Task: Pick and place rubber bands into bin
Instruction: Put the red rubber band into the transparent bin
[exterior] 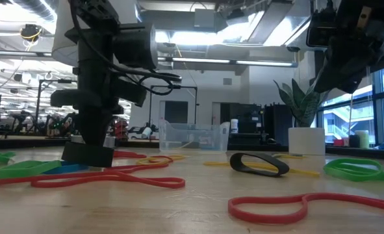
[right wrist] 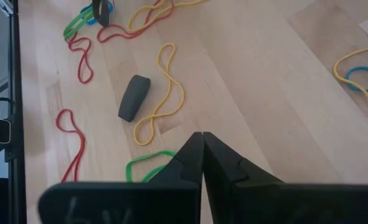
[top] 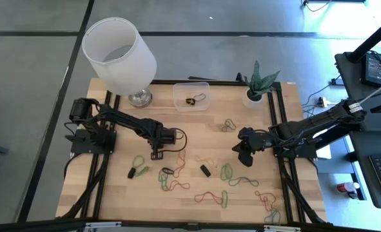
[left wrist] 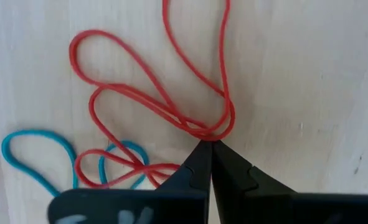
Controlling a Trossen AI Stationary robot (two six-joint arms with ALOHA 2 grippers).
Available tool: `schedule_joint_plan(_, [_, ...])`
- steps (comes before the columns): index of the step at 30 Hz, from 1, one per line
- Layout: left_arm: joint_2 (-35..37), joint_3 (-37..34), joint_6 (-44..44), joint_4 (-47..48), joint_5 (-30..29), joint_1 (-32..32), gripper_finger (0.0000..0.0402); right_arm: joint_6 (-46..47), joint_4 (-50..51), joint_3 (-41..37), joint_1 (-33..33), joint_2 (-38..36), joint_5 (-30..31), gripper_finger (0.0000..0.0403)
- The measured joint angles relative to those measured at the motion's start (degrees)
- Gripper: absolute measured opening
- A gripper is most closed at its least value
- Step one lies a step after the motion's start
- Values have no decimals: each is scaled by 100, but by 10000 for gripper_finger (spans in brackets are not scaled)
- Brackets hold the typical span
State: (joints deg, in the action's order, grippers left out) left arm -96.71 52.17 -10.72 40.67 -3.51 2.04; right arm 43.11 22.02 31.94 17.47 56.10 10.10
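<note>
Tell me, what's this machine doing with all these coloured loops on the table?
It is gathering rubber bands into the clear bin at the table's far edge. The left end effector is down on the wood, pinched shut on a red rubber band. The right end effector hangs shut above the table, holding nothing. The bin holds a few bands; many still lie scattered.

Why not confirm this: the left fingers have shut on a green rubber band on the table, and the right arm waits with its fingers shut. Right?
Wrong colour. The left wrist view shows the left gripper shut on a red rubber band, not green. The rest stands: the right gripper waits, fingers shut.
</note>
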Motion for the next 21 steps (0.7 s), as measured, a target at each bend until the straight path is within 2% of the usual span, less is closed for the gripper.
schedule_joint_plan(8, [428, 798, -74, 1181, -66, 29, 2, -9, -47, 2, 0, 4, 1, 12])
schedule_joint_plan(21, [659, 2245, -74, 2005, -363, 248, 2, -159, -113, 2, 0, 4, 82, 12])
